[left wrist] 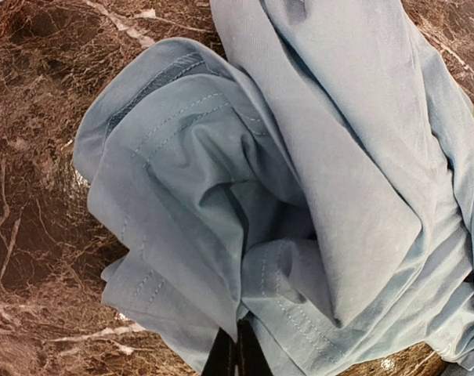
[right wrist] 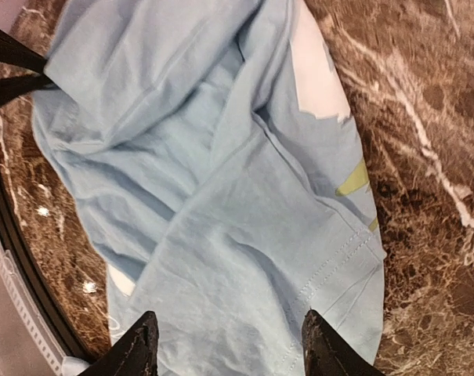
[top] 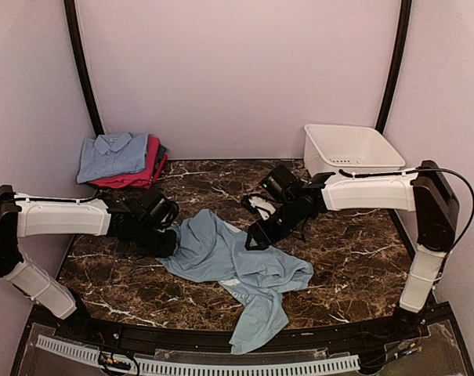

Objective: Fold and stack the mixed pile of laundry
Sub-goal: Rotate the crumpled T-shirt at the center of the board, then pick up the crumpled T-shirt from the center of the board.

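While the pale blue tee (top: 237, 262) lay crumpled on the table (top: 354, 258), the left gripper (left wrist: 237, 354) pinched its left edge, fingers pressed together. The right gripper (right wrist: 229, 345) hung over it, fingers spread. It would do best to grab the far edge, so both could pull it flat.

The top camera looks down from behind, taking in the whole table (top: 354, 266). Both wrist cameras sit close — all share the blue cloth (top: 237, 262).

White shells over black joints clad the left arm (top: 63, 217) and right arm (top: 371, 192); a black cable (top: 469, 188) loops off the latter. The right gripper (right wrist: 229, 348) has pointed black fingers (right wrist: 139, 348).
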